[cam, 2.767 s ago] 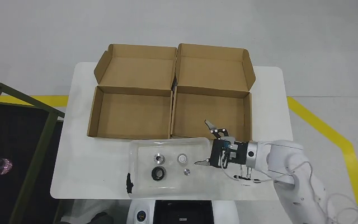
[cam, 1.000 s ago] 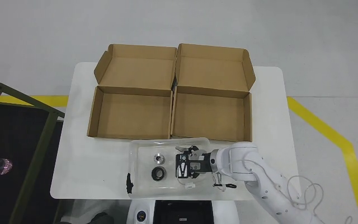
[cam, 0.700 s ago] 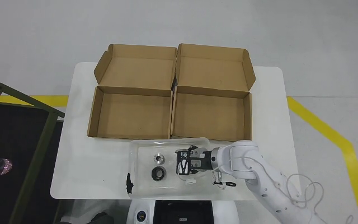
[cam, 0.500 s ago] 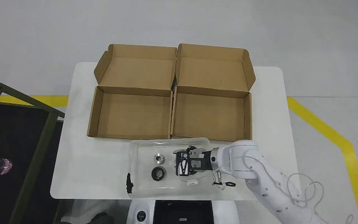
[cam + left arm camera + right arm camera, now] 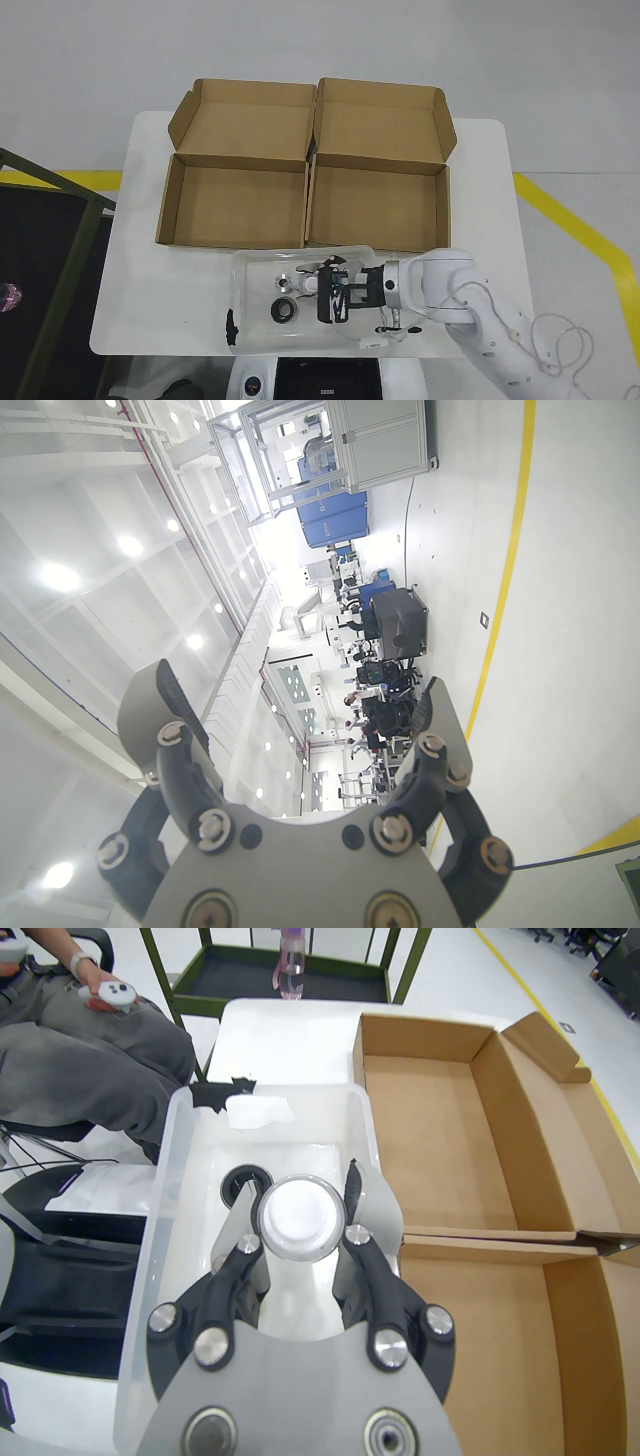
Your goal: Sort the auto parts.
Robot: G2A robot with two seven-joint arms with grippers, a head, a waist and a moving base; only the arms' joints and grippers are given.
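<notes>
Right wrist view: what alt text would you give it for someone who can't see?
The right gripper grips a round white part over a clear plastic bin. A black ring lies in the bin, and two open cardboard boxes stand beside it.

White round cap [image 5: 302, 1223] gripped in right hand [image 5: 300, 1188] over clear bin [image 5: 165, 1153]; black ring [image 5: 245, 1180], silver disc [image 5: 284, 281] inside.

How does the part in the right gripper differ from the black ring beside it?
The white part is pale with a clear rim, while the black ring is dark all over. The white part is clamped in the right gripper, while the black ring lies loose on the floor of the clear bin. Both are round, and both are within the bin's walls.
</notes>
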